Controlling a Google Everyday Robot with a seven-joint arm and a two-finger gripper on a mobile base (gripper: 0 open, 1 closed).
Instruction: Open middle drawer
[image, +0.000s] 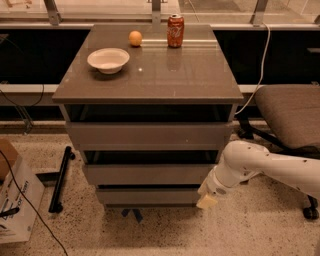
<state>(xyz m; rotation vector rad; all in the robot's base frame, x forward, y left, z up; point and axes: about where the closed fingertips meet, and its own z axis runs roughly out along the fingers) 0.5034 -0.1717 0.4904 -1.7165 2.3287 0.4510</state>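
The middle drawer sits between the top drawer and the bottom drawer, its front plain, with no handle. That is likely why the claw hangs low beside the drawers' right front corner, just under the middle drawer's right end: an edge is all there is to catch. Whether the claw is wide or narrow, I cannot tell. The bowl, orange and can rest on the surface above, out of the drawer's path.

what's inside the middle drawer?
Middle drawer: only a dark gap above its front shows; contents hidden under the top drawer. Gripper sits right of the bottom drawer.
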